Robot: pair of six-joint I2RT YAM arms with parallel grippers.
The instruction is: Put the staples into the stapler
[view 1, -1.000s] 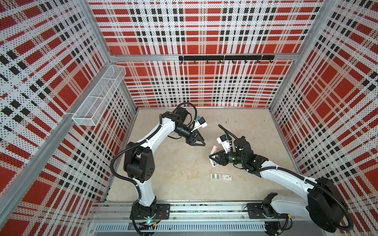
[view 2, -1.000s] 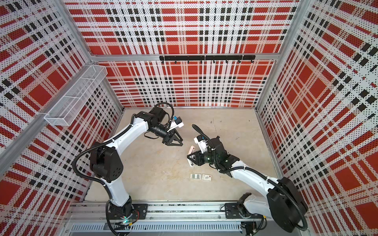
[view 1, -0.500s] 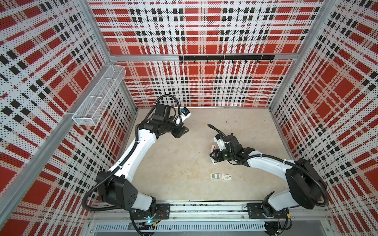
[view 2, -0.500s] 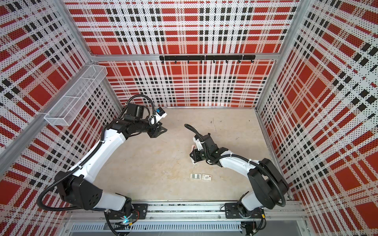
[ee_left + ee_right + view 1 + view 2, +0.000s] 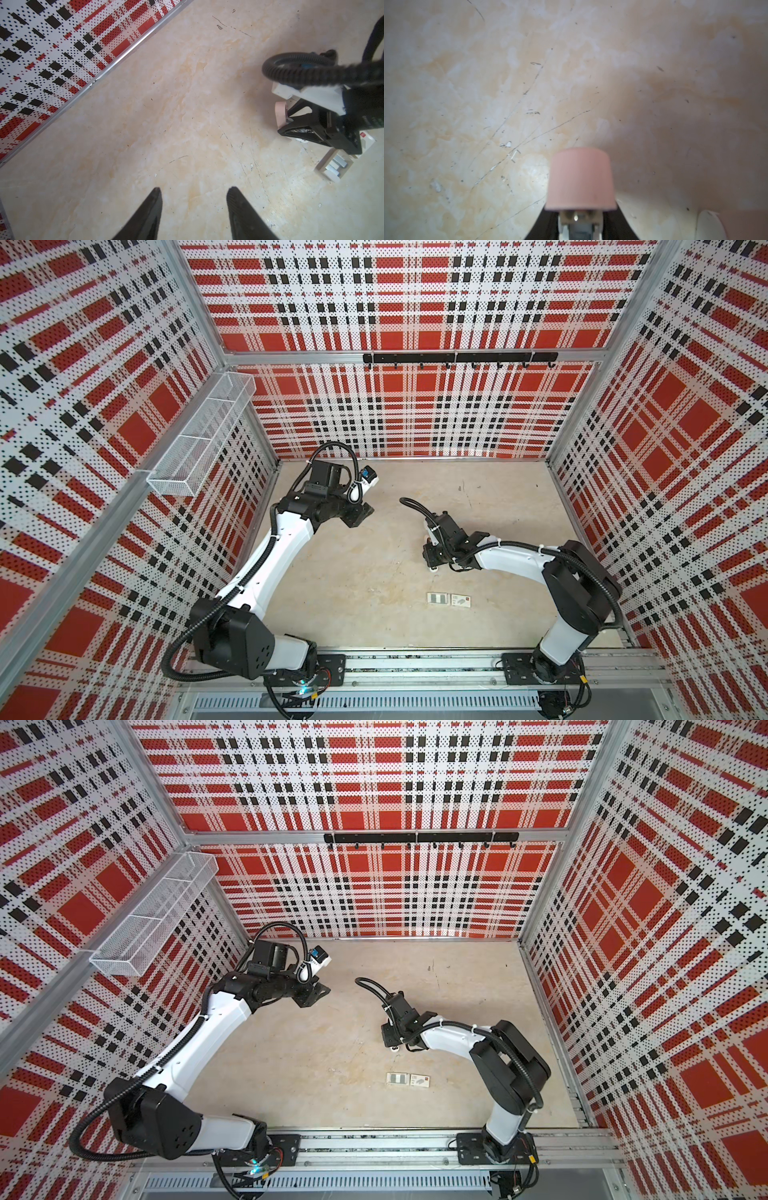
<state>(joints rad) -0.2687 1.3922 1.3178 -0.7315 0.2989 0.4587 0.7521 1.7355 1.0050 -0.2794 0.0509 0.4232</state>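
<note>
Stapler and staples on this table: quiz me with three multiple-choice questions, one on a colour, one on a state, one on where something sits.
1. The stapler held in the right end effector is:
A blue
B pink
C green

2. The left end effector is:
A open and empty
B shut tight
C shut on the stapler

3. The tray of staples lies:
A in the left end effector
B on top of the left arm
C on the table

Answers:
1 B, its cap shows pink in the right wrist view.
2 A, its jaws stand apart with only bare table between.
3 C, both top views show it flat on the table.
</note>
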